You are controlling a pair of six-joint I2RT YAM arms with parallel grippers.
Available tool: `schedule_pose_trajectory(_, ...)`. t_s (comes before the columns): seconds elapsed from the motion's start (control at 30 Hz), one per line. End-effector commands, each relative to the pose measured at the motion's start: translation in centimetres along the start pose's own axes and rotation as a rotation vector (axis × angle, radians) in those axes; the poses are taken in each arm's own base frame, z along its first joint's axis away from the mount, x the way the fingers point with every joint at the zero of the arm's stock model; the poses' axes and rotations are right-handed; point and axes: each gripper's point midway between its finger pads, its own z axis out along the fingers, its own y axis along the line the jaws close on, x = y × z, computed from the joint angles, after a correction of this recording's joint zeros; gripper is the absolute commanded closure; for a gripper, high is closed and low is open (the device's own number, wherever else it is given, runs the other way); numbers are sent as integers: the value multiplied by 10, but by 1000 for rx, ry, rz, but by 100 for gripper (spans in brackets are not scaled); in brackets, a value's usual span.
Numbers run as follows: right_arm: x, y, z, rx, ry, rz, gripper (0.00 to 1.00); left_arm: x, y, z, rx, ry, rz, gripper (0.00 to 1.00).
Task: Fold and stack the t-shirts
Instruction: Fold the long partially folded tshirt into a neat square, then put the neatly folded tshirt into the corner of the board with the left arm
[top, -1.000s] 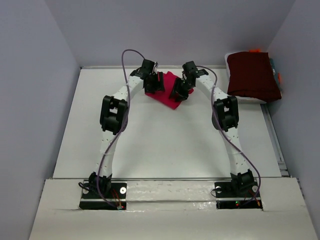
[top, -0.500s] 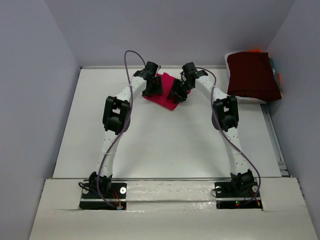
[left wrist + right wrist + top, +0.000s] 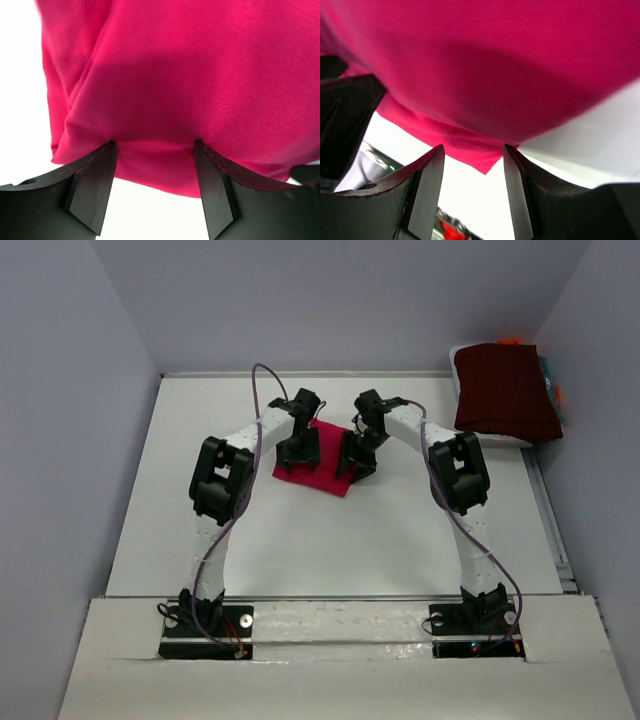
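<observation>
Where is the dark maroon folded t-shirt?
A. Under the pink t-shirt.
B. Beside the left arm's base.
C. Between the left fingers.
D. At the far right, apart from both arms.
D: the top view shows the dark maroon folded t-shirt lying at the far right, well away from the crimson-pink t-shirt in the middle.

White table [image 3: 300, 540], folded crimson-pink t-shirt [image 3: 318, 476] toward its far side
</observation>
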Motion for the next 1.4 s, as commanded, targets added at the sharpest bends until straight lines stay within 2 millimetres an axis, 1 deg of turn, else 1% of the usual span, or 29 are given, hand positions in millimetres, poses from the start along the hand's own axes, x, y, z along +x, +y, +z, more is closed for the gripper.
schedule_pose_trajectory(0.0,42,-1,-24,49,57,-47,43,47,9,-45,-10,89,5,26)
schedule_pose_trajectory(0.03,54,-3,-24,57,78,-52,43,62,10,-48,-15,110,9,26)
schedule_pose_trajectory(0.07,60,-1,-26,58,82,-60,43,74,2,-54,22,134,16,26)
schedule_pose_trajectory(0.1,64,-1,-30,57,81,-61,43,81,0,-61,32,140,18,26)
schedule_pose_trajectory(0.13,76,-1,-35,59,90,-67,43,82,1,-74,50,123,9,26)
schedule_pose_trajectory(0.17,81,-1,-39,55,93,-64,43,98,2,-76,48,156,12,26)
schedule_pose_trajectory(0.2,89,1,-41,57,103,-72,43,102,0,-89,71,140,14,26)
schedule_pose_trajectory(0.23,96,3,-43,53,107,-82,43,106,1,-94,79,144,7,26)
schedule_pose_trajectory(0.27,104,1,-50,53,109,-77,43,120,4,-94,75,169,3,26)
schedule_pose_trajectory(0.3,112,4,-51,52,112,-89,43,122,5,-105,93,154,-6,26)
schedule_pose_trajectory(0.4,126,6,-59,63,106,-107,43,135,9,-113,100,162,-11,26)
schedule_pose_trajectory(0.43,127,5,-61,66,103,-108,43,134,10,-121,110,141,-16,25)
schedule_pose_trajectory(0.53,125,12,-69,53,77,-107,43,126,18,-130,84,80,-19,23)
schedule_pose_trajectory(0.67,119,31,-71,-1,51,-107,43,113,33,-127,65,53,-74,21)
schedule_pose_trajectory(0.7,113,34,-71,-11,34,-112,43,107,34,-126,86,48,-90,20)
schedule_pose_trajectory(0.73,111,35,-69,-9,29,-108,43,97,45,-123,88,40,-133,20)
schedule_pose_trajectory(0.77,108,37,-69,-11,20,-109,43,96,43,-123,102,37,-126,20)
schedule_pose_trajectory(0.8,102,39,-67,-15,7,-111,43,83,54,-119,105,23,-168,20)
schedule_pose_trajectory(0.87,96,44,-64,-26,-7,-103,43,66,65,-117,102,-1,-178,20)
schedule_pose_trajectory(0.9,91,49,-61,-46,-16,-108,43,58,78,-110,74,0,-208,20)
schedule_pose_trajectory(0.97,82,50,-52,-50,-18,-100,43,44,86,-107,74,-23,-222,19)
schedule_pose_trajectory(1.0,73,57,-52,-62,-42,-112,43,35,91,-102,79,-32,-237,19)
schedule_pose_trajectory(1.03,69,59,-50,-64,-47,-115,43,32,92,-100,88,-33,-240,19)
schedule_pose_trajectory(1.07,64,57,-41,-57,-40,-110,44,27,88,-99,102,-39,-233,18)
schedule_pose_trajectory(1.1,56,65,-43,-74,-63,-122,44,23,89,-92,118,-31,-236,18)
schedule_pose_trajectory(1.13,51,64,-35,-70,-60,-118,44,19,85,-91,135,-34,-226,18)
schedule_pose_trajectory(1.17,47,69,-39,-79,-76,-123,44,15,85,-88,149,-36,-225,18)
schedule_pose_trajectory(1.2,39,71,-33,-77,-86,-126,44,13,81,-82,169,-30,-211,18)
schedule_pose_trajectory(1.37,18,71,-18,-63,-128,-138,44,-2,70,-66,269,-37,-175,17)
